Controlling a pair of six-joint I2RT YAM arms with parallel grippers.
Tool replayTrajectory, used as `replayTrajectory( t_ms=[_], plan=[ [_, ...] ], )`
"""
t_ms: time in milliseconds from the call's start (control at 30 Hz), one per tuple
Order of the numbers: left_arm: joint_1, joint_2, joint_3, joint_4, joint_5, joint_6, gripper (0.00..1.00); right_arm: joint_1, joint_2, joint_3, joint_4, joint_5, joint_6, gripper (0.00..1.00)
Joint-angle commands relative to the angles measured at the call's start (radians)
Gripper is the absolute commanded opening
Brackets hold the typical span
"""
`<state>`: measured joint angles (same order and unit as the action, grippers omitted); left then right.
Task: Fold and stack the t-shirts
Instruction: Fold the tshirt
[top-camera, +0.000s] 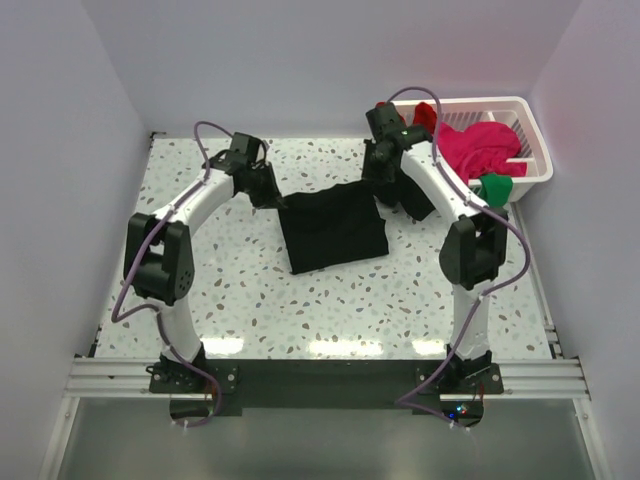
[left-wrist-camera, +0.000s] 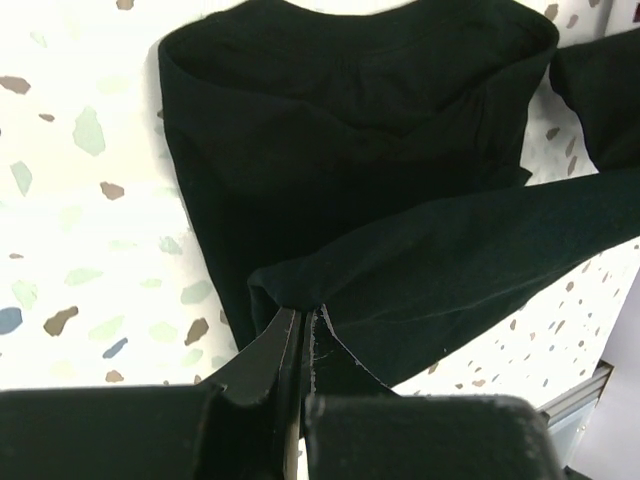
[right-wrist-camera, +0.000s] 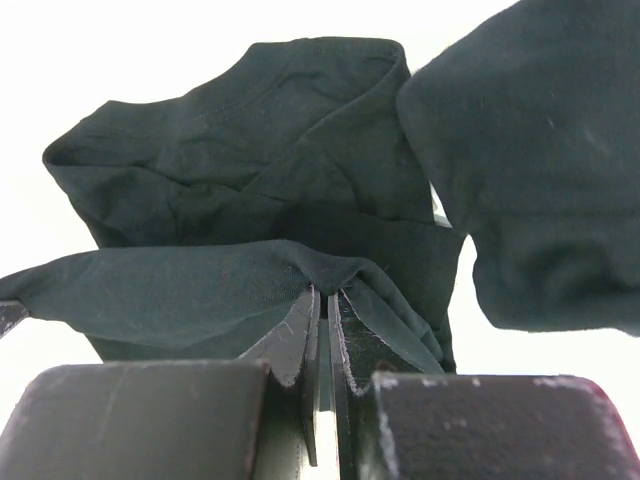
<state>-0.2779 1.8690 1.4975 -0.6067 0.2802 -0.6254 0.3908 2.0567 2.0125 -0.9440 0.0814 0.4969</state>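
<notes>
At centre-left of the top view, the left gripper has its jaws pressed together on the far left edge of the black t-shirt. The shirt lies partly folded mid-frame on the speckled table. The right gripper is likewise clamped tight on the shirt's far right edge. At the upper right, a white basket holds a magenta-pink shirt.

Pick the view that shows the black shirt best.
Top external: nearly the whole black shirt lies in frame, with the left gripper and right gripper at its far corners. Left wrist shows only one folded part and the pinched edge; right wrist shows bunched cloth close up.
</notes>
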Motion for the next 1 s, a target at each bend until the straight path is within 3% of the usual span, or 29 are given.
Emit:
replayTrajectory(
  t_ms=[0,400,467,500,567,600,667,800,967],
  plan=[
    [0.016,0.031,0.052,0.044,-0.022,0.018,0.00,-0.017,0.029,0.071,0.001,-0.020,-0.038,0.00],
    [0.031,0.110,0.116,0.050,-0.067,0.021,0.00,-0.026,0.120,0.158,-0.009,-0.035,-0.055,0.00],
    [0.037,0.121,0.138,0.053,-0.070,0.020,0.13,-0.029,0.141,0.187,-0.006,-0.051,-0.057,0.02],
    [0.043,0.122,0.147,0.053,-0.072,0.020,0.35,-0.032,0.149,0.202,-0.009,-0.058,-0.061,0.30],
    [0.045,0.119,0.179,0.051,-0.088,0.026,0.53,-0.030,0.177,0.264,-0.022,-0.077,-0.075,0.56],
    [0.045,0.114,0.188,0.051,-0.095,0.029,0.62,-0.032,0.184,0.284,-0.029,-0.078,-0.080,0.61],
    [0.045,0.088,0.193,0.056,-0.104,0.033,0.67,-0.032,0.184,0.310,-0.027,-0.103,-0.092,0.74],
    [0.045,0.027,0.135,0.077,-0.111,0.047,0.73,-0.030,0.105,0.240,0.028,-0.147,-0.109,0.78],
    [0.045,-0.094,-0.077,0.171,-0.067,0.044,0.75,-0.021,-0.033,0.008,0.120,-0.224,-0.097,0.77]
  ],
)
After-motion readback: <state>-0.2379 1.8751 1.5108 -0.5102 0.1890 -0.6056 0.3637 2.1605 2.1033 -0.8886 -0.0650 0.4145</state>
